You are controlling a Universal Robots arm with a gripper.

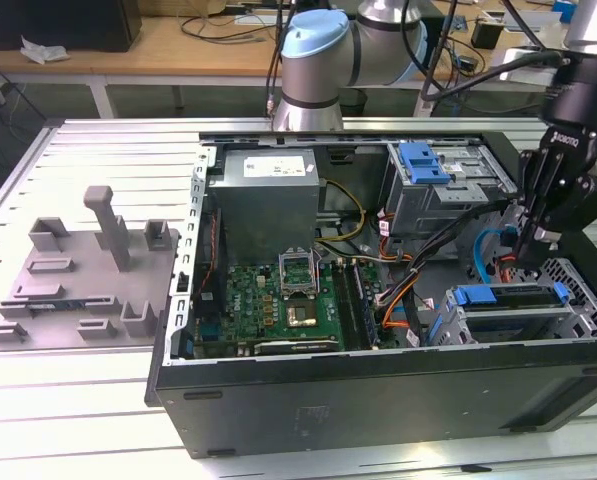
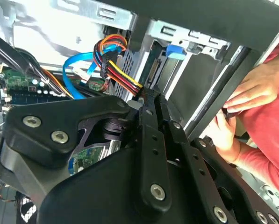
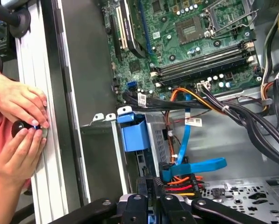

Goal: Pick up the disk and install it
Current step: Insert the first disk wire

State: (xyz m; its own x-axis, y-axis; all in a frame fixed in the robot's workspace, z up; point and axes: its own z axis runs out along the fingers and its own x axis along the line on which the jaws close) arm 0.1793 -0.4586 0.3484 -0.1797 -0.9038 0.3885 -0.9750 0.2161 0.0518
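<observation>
My gripper (image 3: 151, 184) has its fingers drawn together, with no gap that I can make out in either wrist view. I can't tell whether anything thin is nipped between them. The tips hang low inside the computer case (image 1: 378, 400), right by the plug of the blue data cable (image 3: 195, 165) and the red, yellow and black power wires (image 2: 123, 77).

The disk (image 1: 508, 300) is not in the fingers. It lies in the drive cage (image 1: 448, 325) at the case's corner, against the near wall on the exterior view's right. Its blue carrier rail faces up and its long axis runs along that wall. My fingertips stand just beyond its far long edge, toward the middle of the case, so I judge the disk already seated.

In the first wrist view, a person's hand (image 3: 20, 100) and its partner rest on the table rail outside the case wall, around a small dark round thing.

Farther in are the motherboard (image 1: 288, 300), a second drive cage (image 1: 443, 185) with a blue latch by the far wall, and the power supply (image 1: 268, 200). The grey fixture plate (image 1: 78, 280) sits outside the case, toward the exterior view's left.

As for writing, the white cable stickers (image 3: 193, 122) carry print too small for me to read, as does the power supply's label. The white lettering on the gripper housing I leave unread.
</observation>
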